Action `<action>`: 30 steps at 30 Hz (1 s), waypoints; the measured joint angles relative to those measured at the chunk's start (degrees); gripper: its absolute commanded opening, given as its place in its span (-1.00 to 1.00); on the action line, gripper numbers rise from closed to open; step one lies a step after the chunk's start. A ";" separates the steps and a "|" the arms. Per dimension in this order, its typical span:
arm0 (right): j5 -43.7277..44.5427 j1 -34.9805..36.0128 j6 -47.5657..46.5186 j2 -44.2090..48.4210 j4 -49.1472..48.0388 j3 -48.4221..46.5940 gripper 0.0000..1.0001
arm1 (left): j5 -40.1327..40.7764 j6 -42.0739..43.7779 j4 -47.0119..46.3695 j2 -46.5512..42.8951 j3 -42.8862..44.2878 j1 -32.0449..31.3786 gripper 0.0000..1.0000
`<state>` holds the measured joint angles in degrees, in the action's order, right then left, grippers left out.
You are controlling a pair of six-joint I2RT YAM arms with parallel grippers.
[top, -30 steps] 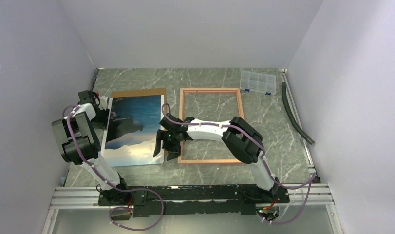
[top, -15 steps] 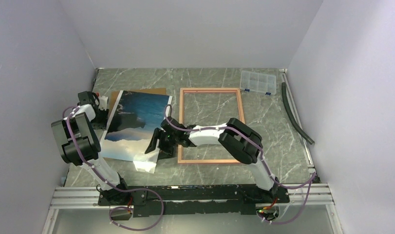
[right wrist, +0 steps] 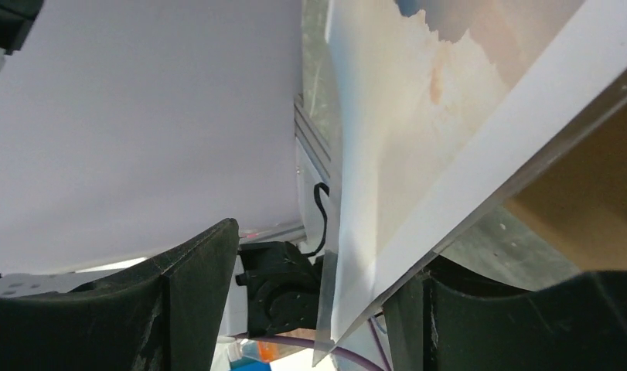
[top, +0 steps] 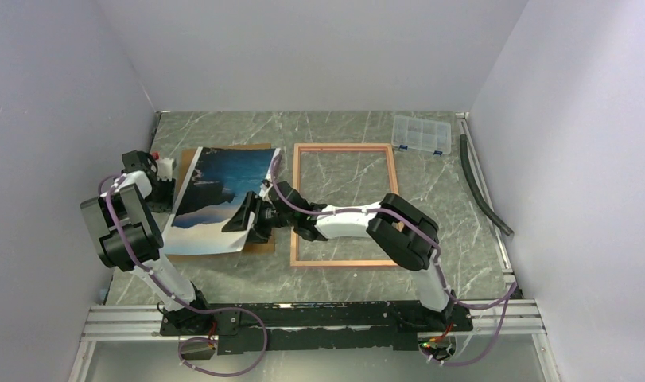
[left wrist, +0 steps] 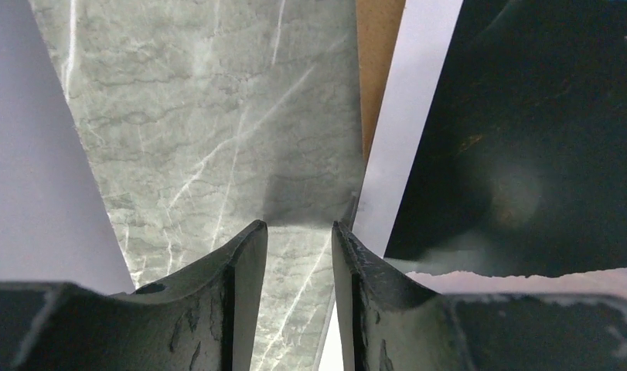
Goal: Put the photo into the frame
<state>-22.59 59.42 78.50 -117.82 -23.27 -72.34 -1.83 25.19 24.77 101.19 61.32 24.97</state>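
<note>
Photo (top: 215, 199) lies askew on the backing board (top: 247, 147), left of the frame (top: 344, 146), its near-right edge lifted. Right jaws spread wide around that edge, not pinching. Left jaws barely parted on nothing, just beside the photo's left border. Close your right jaws squarely on the white margin before carrying it over; a loose sheet will likely slip or buckle.

The photo (top: 215, 200) showed deep blue, near-black and pale grey-white bands inside a white border. The frame (top: 344, 147) was pinkish-tan, the desk (top: 462, 223) grey-green marble with white veins, and the board (top: 260, 247) plain brown.
</note>
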 measured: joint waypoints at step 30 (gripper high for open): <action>-0.11 -4.61 -0.74 7.76 -5.75 10.80 -0.49 | -6.93 0.20 14.19 1.20 5.57 1.07 -0.22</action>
<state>-22.70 54.81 77.76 -110.06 -29.02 -61.54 -8.75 25.39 38.96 102.39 66.89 26.04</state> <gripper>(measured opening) 0.369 0.388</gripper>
